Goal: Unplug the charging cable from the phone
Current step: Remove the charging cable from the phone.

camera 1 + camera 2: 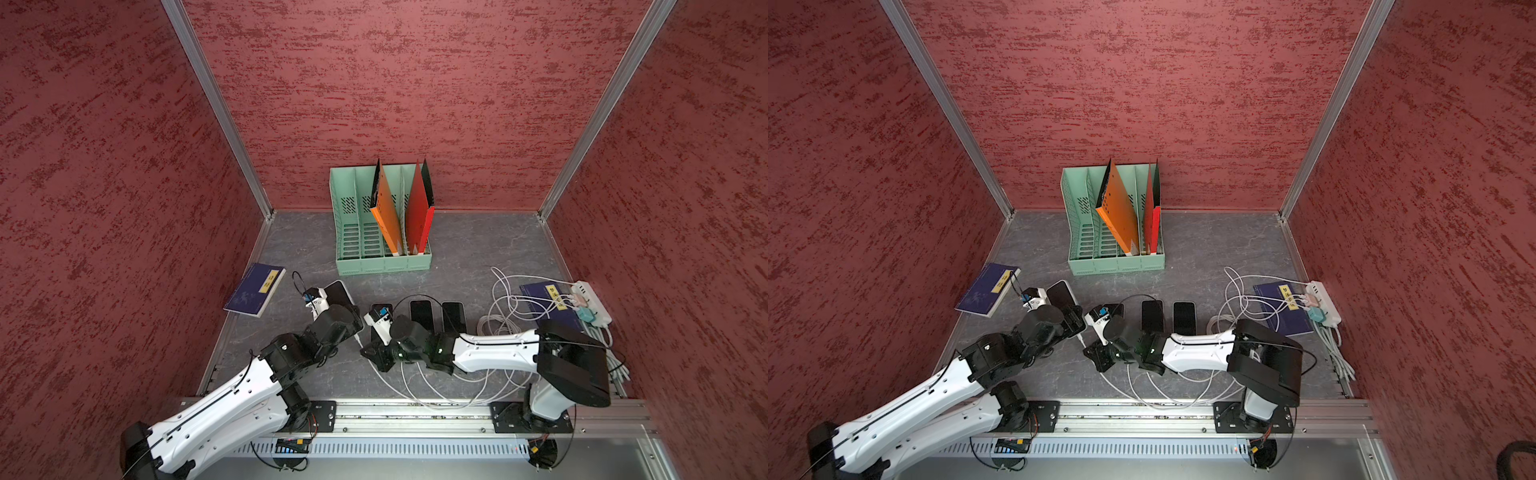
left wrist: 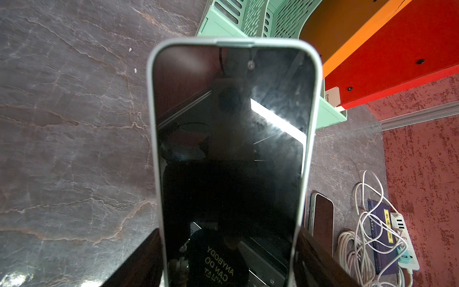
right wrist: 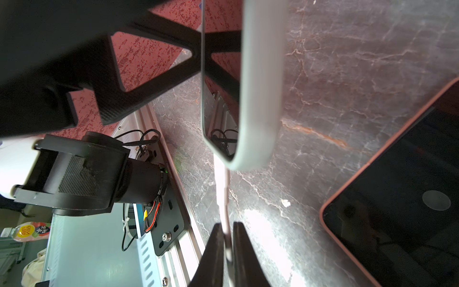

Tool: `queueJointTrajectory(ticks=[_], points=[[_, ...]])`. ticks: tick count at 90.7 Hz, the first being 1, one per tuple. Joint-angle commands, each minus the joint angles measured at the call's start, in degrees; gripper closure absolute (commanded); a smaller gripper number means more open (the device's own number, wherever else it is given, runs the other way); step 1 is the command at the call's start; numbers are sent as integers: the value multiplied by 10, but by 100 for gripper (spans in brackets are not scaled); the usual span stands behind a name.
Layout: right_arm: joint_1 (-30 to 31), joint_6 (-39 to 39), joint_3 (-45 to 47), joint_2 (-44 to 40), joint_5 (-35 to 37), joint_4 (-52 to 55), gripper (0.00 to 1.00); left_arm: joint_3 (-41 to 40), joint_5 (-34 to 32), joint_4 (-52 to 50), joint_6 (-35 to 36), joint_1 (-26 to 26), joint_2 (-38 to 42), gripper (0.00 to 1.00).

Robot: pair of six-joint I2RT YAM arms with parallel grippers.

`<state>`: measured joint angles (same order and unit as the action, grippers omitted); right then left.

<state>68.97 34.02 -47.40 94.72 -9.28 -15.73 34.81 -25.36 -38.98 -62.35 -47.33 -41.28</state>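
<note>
Closest to the base rail, the right gripper (image 3: 225, 229) is pinched almost fully closed on the thin white charging cable (image 3: 220, 188), with just the cord between its jaws. The cord runs on to the bottom end of the phone in a pale grey-green case (image 2: 228, 149), which sits at roughly 11 o'clock from that gripper in both top views. Honestly can't tell if the plug is seated in the port or out, since that spot is hidden.

The left gripper (image 2: 228, 238) has its jaws spread wide and clamped on the phone's two long edges near the bottom end. The phone looks lifted off the grey marble-look tabletop (image 1: 478, 249).

At 1 to 2 o'clock from the right gripper, three more dark-screened phones (image 1: 420, 313) lie flat in a row, with the leftmost partly hidden by the wrist. A dark blue book (image 1: 254, 291) lies over at the table's 9 o'clock. At 3 o'clock a second blue book (image 1: 536, 299) sits under loose cable loops, just beside a white power strip (image 1: 594, 305). Way back at 12 o'clock a mint green plastic file rack (image 1: 382, 266) holds an orange folder (image 1: 386, 216) and a red folder (image 1: 417, 212).
</note>
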Motion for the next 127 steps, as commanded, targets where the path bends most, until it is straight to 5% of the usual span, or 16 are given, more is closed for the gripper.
queueJointTrajectory(ticks=[1,64,87,96,108,127], points=[[4,-5,-12,-1,-5,-1,91,3,-31,13,-5,-4,12,100],[7,-24,-19,13,-22,25,100,11,-93,26,-14,-14,37,100],[7,-33,-69,47,9,97,98,21,-120,-66,-37,-5,51,100],[6,-33,-94,74,13,114,90,17,-103,-102,-49,8,44,100],[3,-18,-98,97,18,106,52,-5,-57,-107,-46,32,24,100],[2,4,-35,37,67,68,20,-26,31,-90,-20,93,-69,100]])
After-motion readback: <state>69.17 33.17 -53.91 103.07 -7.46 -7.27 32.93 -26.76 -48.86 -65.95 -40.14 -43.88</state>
